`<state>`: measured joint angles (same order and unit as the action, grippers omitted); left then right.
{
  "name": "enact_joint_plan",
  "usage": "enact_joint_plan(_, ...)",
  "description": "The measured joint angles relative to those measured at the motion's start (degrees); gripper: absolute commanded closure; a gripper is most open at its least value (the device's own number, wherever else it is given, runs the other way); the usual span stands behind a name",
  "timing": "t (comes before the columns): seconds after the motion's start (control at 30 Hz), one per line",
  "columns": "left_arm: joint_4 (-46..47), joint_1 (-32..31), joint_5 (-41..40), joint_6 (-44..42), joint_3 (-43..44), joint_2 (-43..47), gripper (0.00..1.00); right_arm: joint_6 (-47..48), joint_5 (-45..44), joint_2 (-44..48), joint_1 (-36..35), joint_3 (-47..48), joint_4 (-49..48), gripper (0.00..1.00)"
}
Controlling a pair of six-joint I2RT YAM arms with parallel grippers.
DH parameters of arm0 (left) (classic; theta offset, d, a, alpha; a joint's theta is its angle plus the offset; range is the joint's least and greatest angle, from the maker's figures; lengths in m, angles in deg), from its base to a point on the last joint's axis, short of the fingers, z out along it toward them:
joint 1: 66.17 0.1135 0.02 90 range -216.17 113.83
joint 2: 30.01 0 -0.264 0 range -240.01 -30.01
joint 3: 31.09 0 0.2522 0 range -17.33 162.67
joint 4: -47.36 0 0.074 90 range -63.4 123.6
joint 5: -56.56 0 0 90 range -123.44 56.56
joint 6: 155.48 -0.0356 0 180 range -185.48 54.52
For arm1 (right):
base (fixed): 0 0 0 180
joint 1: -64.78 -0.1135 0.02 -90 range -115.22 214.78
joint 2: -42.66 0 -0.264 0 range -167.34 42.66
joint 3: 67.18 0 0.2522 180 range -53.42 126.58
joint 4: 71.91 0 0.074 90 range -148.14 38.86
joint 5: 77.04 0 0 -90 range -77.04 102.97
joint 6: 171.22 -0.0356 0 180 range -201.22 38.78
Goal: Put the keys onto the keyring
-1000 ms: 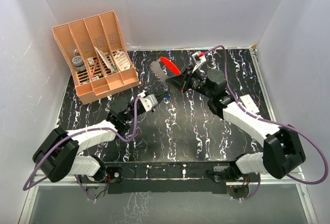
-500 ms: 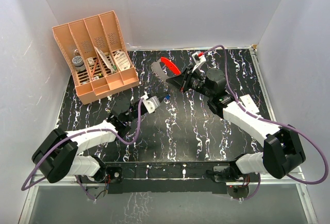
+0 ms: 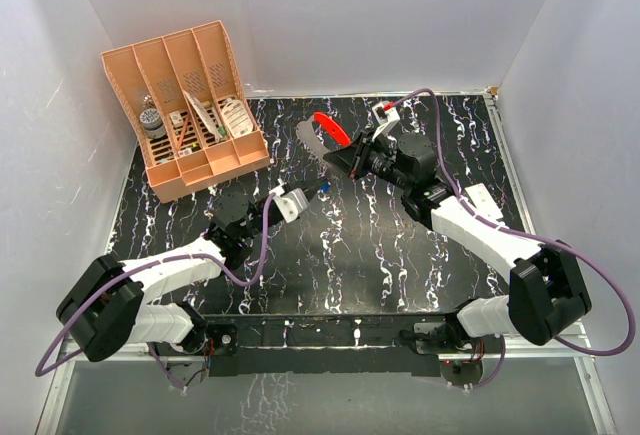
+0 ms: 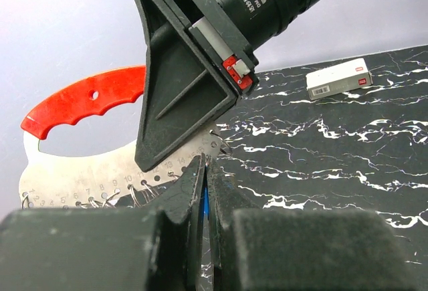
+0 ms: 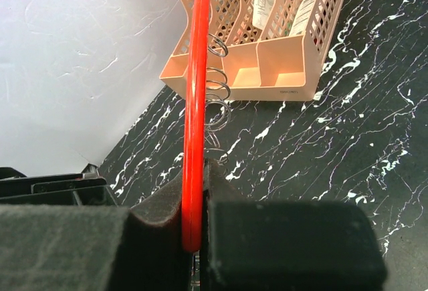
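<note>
My right gripper [image 3: 341, 159] is shut on the keyring [image 3: 328, 127], held up off the table at the back middle. The keyring's curved red side [image 4: 87, 97] tops a pale metal plate [image 4: 80, 170] with numbered holes and small wire rings. In the right wrist view the red side [image 5: 196, 104] stands edge-on between my fingers [image 5: 154, 211]. My left gripper [image 3: 318, 188] is shut on the key [image 3: 327, 186], whose blue head [image 4: 205, 201] shows between the pads. Its tip [image 4: 204, 170] sits just under the plate's edge, beside the right gripper's finger [image 4: 180, 97].
A peach mesh desk organizer [image 3: 195, 105] holding small items stands at the back left. It also shows behind the keyring in the right wrist view [image 5: 267, 37]. A small white box [image 3: 478, 195] lies on the black marbled table [image 3: 360, 245] at the right.
My left arm has shifted slightly, edging the key closer to the keyring. The right gripper and keyring have barely moved.
</note>
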<state>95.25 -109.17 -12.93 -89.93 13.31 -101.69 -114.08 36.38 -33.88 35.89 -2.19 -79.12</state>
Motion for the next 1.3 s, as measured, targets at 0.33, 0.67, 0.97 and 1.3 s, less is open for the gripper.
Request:
enact_joint_plan(0.33, 0.0, -0.9, -0.1, 0.0, 0.0, 0.0, 1.0, 0.0, -1.3, -0.3, 0.0, 0.9, 0.0, 1.0)
enact_joint_plan(0.67, 0.0, -1.4, -1.7, -0.8, -0.2, -0.6, 1.0, 0.0, -1.5, -0.3, 0.0, 1.4, 0.1, 1.0)
enact_joint_plan(0.97, 0.5, -1.4, -3.7, -1.8, -0.3, -2.1, 1.0, 0.0, -1.4, -0.3, 0.0, 1.5, 0.2, 1.0)
enact_joint_plan(1.3, 1.8, -1.4, -5.2, -2.6, -0.3, -2.2, 1.0, 0.0, -1.4, -0.3, 0.0, 1.5, 0.2, 1.0)
